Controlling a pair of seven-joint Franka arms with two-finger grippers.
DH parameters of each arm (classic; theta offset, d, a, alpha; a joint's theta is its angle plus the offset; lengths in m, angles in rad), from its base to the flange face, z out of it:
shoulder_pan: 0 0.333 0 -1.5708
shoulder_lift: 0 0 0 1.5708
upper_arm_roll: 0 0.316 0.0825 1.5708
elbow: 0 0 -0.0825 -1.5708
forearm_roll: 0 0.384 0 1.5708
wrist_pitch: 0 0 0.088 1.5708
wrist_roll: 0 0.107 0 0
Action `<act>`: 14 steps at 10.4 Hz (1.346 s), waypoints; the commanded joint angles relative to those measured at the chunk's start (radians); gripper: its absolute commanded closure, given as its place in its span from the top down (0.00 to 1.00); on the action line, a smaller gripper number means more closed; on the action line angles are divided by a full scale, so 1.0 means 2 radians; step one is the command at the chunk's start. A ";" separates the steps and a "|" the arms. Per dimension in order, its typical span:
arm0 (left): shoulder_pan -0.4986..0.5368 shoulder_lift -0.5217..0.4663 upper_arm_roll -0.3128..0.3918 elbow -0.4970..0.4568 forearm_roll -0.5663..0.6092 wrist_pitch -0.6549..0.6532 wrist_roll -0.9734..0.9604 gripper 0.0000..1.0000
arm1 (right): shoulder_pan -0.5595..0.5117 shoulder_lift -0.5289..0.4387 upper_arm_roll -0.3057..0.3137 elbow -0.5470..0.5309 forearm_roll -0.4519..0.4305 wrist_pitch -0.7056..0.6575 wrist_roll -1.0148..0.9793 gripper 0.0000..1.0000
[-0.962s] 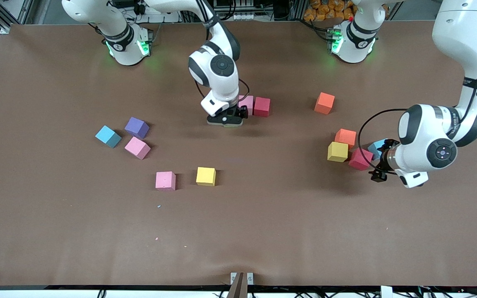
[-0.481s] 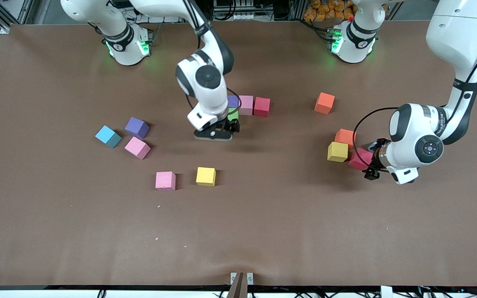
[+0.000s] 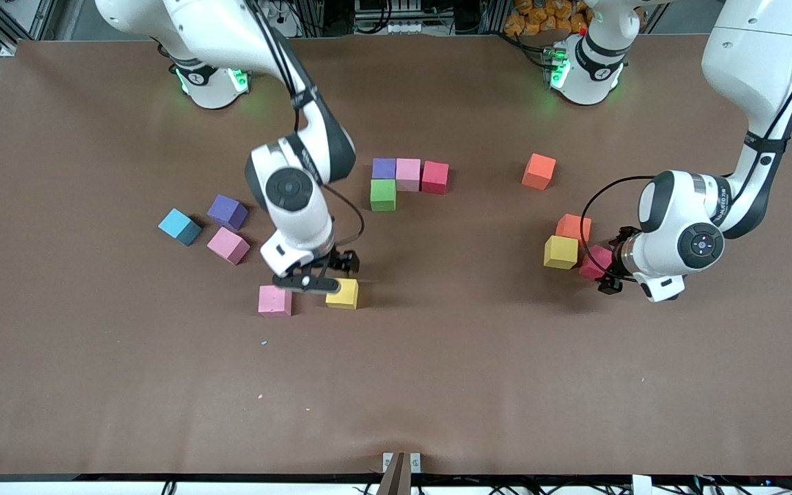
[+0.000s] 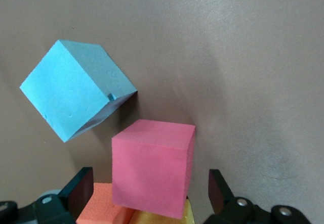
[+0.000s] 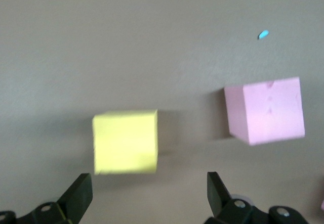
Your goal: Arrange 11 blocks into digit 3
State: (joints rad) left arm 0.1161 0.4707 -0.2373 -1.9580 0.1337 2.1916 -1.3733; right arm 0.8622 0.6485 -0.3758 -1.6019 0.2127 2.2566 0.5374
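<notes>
Blocks of the digit 3 so far, purple (image 3: 383, 168), pink (image 3: 408, 173), red (image 3: 434, 177) and green (image 3: 383, 194), are sitting mid-table, the bar running along the table's length. Right gripper (image 3: 313, 273), fingers wide, is hovering over a yellow block (image 3: 343, 293); closing off-centre could twist it. Left gripper (image 3: 610, 265), wide too, is straddling a red block (image 4: 152, 166) crowded by neighbours, risking nudging them.

I count three pink cubes (image 3: 228, 245) (image 3: 275, 300) (image 3: 408, 174), two purple (image 3: 226, 211) (image 3: 383, 168), two red (image 3: 434, 177) (image 3: 595, 261), two yellow (image 3: 343, 293) (image 3: 560, 251), two orange (image 3: 539, 170) (image 3: 573, 226), one green (image 3: 383, 194), two light-blue (image 3: 179, 226) (image 4: 76, 95).
</notes>
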 commanded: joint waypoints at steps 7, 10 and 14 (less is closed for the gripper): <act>-0.002 0.016 0.001 -0.015 0.016 0.035 -0.005 1.00 | -0.075 0.101 0.061 0.144 0.009 -0.037 -0.007 1.00; -0.002 0.023 0.001 -0.013 0.030 0.035 -0.005 0.91 | -0.070 0.113 0.062 0.151 0.008 -0.045 -0.006 1.00; -0.001 0.020 0.001 -0.005 0.032 0.035 -0.005 0.40 | -0.054 0.143 0.062 0.147 -0.009 -0.025 -0.042 1.00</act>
State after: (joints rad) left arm 0.1153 0.5193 -0.2366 -1.9732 0.1736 2.2568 -1.3732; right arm 0.7519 0.9048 -0.2512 -1.3395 0.2095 2.1962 0.4961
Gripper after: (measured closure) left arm 0.374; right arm 0.000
